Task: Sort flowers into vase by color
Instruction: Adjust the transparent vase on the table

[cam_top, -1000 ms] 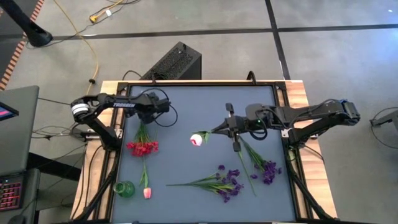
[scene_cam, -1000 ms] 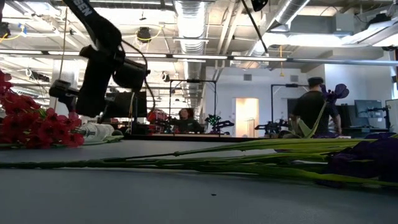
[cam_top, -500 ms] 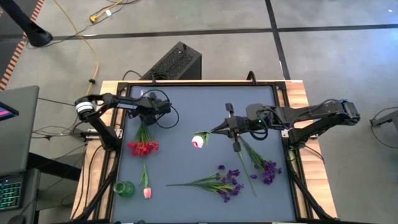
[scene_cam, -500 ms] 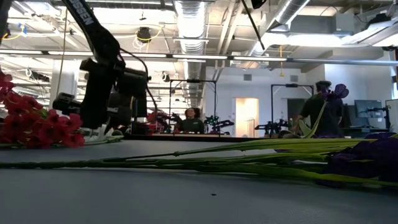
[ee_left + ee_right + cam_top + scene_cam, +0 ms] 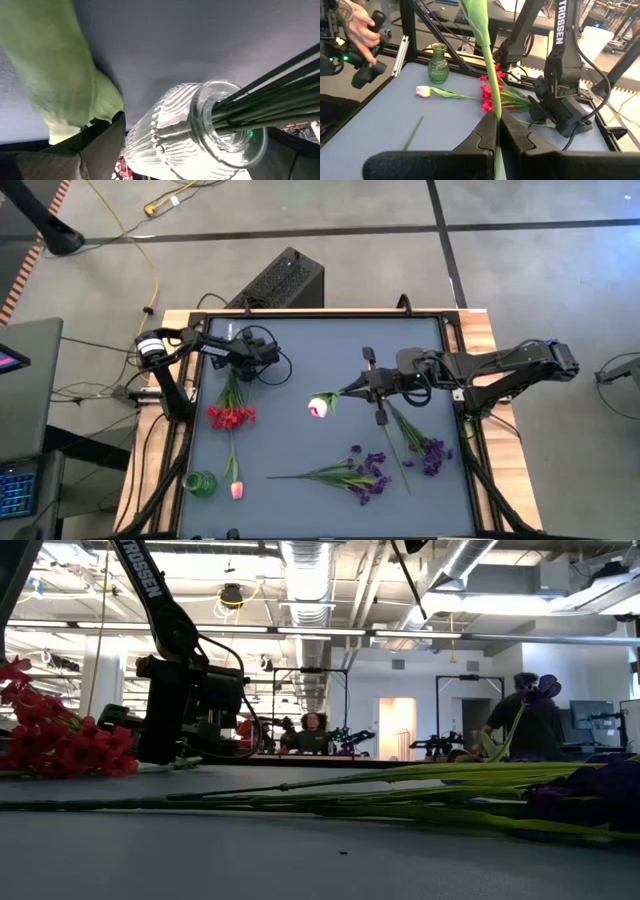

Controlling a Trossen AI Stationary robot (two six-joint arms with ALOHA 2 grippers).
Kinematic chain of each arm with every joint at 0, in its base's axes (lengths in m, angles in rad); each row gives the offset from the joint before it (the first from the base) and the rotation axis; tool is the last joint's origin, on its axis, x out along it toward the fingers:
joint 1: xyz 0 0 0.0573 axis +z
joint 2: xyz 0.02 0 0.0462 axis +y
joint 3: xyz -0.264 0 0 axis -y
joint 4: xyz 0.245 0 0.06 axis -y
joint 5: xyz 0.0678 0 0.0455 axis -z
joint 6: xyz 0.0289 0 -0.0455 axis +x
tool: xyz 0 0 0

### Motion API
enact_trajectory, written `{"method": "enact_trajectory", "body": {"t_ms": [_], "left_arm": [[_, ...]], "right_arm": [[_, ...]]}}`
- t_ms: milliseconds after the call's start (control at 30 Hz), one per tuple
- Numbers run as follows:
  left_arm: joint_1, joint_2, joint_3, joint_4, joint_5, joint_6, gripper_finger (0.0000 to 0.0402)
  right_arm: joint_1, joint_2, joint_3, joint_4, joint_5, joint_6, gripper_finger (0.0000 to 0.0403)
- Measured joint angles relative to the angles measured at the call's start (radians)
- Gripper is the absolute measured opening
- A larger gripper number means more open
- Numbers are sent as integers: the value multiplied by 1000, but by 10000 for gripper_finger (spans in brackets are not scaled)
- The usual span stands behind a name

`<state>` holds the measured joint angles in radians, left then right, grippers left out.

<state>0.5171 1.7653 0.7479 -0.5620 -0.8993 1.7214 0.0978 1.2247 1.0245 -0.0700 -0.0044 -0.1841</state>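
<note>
A clear ribbed glass vase (image 5: pixel 175 125) lies on its side on the table with the red flowers' green stems (image 5: pixel 270 90) in its mouth. Their red blossoms (image 5: pixel 230 417) rest on the mat. My left gripper (image 5: pixel 240 368) is low over this vase, open, one finger on either side (image 5: pixel 200 145). My right gripper (image 5: pixel 355 388) hangs over mid-table, shut on a tulip whose pink-white bud (image 5: pixel 319 406) points toward the table's left. A green vase (image 5: pixel 200 484) stands at the near left, a pink tulip (image 5: pixel 236 488) lying beside it. My left gripper's fingers (image 5: pixel 107 137) flank the clear vase's body; I cannot tell whether they touch it. My right gripper pinches the tulip's green stem (image 5: pixel 492 102) between its two fingers, coming roughly level from the table's right. The stem crosses the fingers and runs on past both sides, lifted clear of the table.
Two bunches of purple flowers (image 5: pixel 365 475) (image 5: pixel 430 452) lie on the near right of the mat, their long stems (image 5: pixel 400 795) flat on it. A big green leaf (image 5: pixel 60 75) is close beside the left gripper. A person's hand (image 5: pixel 360 25) holds a controller beyond the table's edge.
My left gripper has sunk toward the table, coming down around the lying clear vase, and its arm has swung slightly toward the table's right. The jaws have stayed as wide as before. The flowers have not moved.
</note>
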Motion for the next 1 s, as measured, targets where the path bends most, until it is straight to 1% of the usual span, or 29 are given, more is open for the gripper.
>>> {"method": "enact_trajectory", "body": {"t_ms": [100,167,400,633,700,833,1000], "left_arm": [[-1,0,0,-2,0,0,328],[-2,0,0,-2,0,0,312],[-28,0,0,-1,-2,2,228],[-56,-4,1,-11,27,-30,226],[-61,-21,1,-11,53,-50,226],[-67,-87,16,-49,137,-82,226],[-75,-202,40,-112,254,-120,226]], "right_arm": [[0,0,0,0,0,0,38],[0,0,0,0,0,0,38],[0,0,0,-1,0,0,38],[0,0,0,-2,0,6,38],[0,0,0,-2,0,8,38],[0,0,0,-1,0,11,38],[0,0,0,0,0,19,38]]}}
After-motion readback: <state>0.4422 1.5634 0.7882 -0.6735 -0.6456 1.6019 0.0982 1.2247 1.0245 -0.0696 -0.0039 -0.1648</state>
